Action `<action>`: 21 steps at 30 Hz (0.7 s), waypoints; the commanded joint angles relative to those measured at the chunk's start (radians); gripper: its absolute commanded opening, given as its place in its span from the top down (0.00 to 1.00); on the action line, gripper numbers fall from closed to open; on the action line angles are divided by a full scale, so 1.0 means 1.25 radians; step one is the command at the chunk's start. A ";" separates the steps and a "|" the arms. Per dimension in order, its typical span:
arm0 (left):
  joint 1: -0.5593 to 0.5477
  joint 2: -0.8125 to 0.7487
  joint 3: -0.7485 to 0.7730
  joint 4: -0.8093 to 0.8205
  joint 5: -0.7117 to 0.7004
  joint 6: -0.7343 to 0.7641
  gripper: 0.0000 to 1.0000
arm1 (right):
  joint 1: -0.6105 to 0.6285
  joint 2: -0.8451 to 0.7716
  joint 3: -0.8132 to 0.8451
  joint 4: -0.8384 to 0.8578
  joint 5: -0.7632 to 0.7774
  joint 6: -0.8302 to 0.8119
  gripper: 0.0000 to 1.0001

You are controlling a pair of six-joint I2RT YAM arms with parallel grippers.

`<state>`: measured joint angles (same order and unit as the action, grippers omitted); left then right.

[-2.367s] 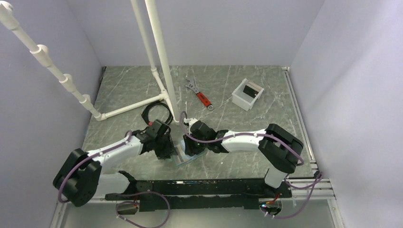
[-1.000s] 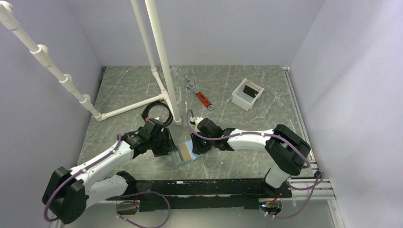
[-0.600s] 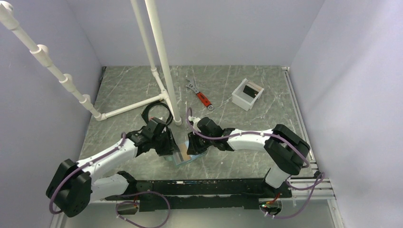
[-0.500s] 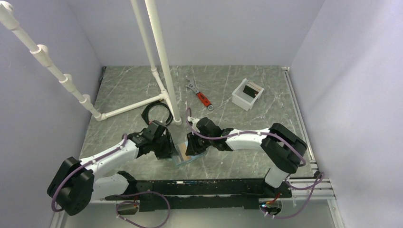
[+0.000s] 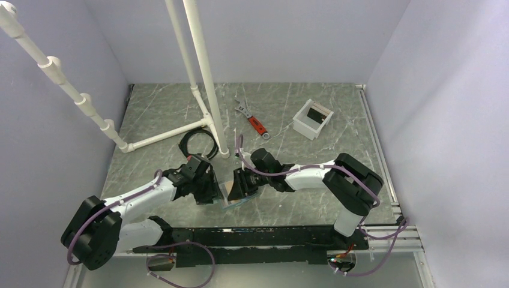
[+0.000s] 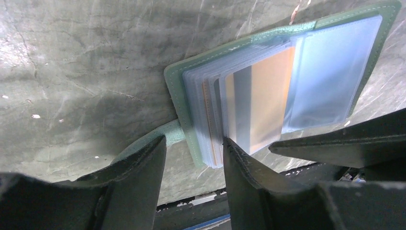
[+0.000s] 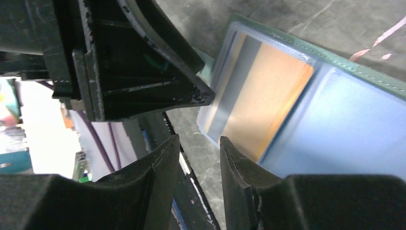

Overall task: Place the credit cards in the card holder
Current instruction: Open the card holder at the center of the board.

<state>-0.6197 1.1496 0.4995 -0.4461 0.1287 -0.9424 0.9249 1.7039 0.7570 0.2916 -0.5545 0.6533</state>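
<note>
Card holder [image 6: 177, 96] lies open, tan card [image 6: 268, 96] sleeved. Your left gripper [image 6: 194, 141] and right gripper [image 7: 198, 141] stand parted, empty; next, nudge that card home.

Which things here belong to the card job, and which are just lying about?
Job in hand:
card holder, lying open
tan-brown card, in one of its clear sleeves
(light blue card: cannot tell it from the sleeves)

Lying about:
red-handled wrench
white tub
black cable coil
white pipe frame
</note>
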 commanded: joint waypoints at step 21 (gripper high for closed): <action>-0.004 0.084 0.010 -0.098 -0.065 -0.037 0.64 | -0.095 0.042 0.010 0.040 -0.102 -0.026 0.43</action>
<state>-0.6216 1.2213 0.5476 -0.4866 0.1287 -0.9905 0.8036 1.7184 0.7326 0.2710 -0.6395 0.6205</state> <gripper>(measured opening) 0.373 0.569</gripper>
